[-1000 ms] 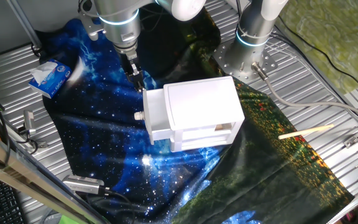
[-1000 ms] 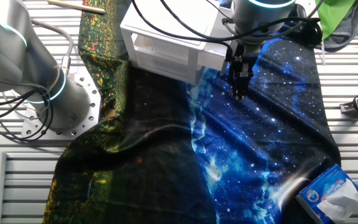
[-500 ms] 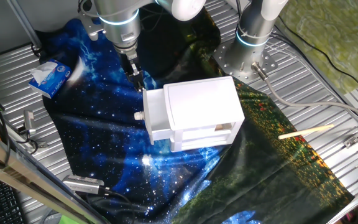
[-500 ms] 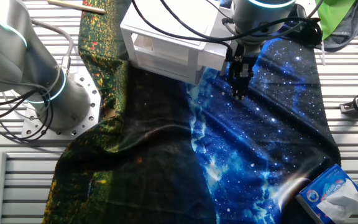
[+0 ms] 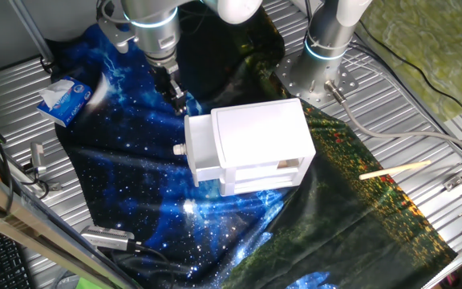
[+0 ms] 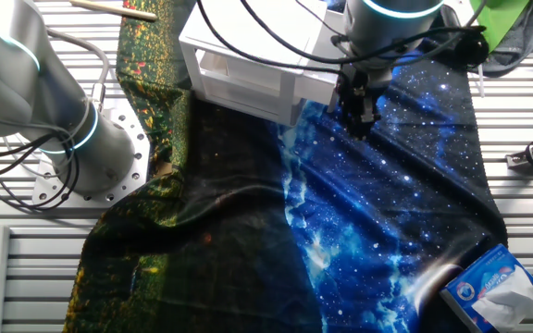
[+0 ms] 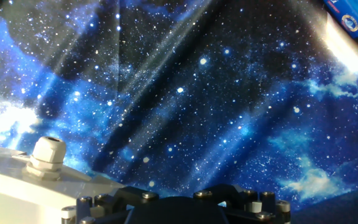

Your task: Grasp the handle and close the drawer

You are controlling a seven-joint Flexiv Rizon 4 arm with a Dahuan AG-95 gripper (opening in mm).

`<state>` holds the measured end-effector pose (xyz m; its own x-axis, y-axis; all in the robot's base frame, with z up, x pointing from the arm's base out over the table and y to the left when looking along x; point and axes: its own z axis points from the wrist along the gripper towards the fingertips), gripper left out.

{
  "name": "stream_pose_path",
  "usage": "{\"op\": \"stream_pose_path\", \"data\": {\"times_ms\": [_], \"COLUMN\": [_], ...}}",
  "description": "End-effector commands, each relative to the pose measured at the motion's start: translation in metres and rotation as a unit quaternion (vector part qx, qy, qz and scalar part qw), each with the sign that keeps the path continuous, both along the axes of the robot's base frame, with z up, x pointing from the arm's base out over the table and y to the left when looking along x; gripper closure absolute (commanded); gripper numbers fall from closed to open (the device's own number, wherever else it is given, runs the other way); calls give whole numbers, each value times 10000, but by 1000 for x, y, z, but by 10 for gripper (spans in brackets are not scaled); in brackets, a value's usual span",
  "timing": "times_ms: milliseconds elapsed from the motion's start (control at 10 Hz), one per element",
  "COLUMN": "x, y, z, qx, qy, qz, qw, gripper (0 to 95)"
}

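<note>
handle (image 5: 180,149): small white knob on the drawer front, left side of cabinet, untouched
drawer (image 5: 198,148): pulled partly out, unmoved
gripper (image 5: 177,99): jaws look partly open, beyond the drawer, has turned slightly since a second ago
meaning: not yet lined up with knob, grasp pending

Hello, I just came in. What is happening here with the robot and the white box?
A robot arm is working at a small white cabinet on a starry blue cloth. Its drawer is pulled out a little, with the small round handle on its front. The gripper hangs above the cloth just beside the drawer and holds nothing. The handle is not grasped yet, so the drawer is not closed. A tissue pack lies nearby.
</note>
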<state>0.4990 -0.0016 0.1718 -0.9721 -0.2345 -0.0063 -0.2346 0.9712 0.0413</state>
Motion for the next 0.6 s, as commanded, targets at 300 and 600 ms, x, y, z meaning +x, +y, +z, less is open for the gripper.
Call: {"op": "stream_pose_path", "data": {"times_ms": [300, 600], "x": [1, 4], "y": [0, 0], "z": [0, 0], "qx": [29, 26], "qy": [62, 87], "qz": [413, 394], "qw": [9991, 9992], "gripper": [950, 950]}}
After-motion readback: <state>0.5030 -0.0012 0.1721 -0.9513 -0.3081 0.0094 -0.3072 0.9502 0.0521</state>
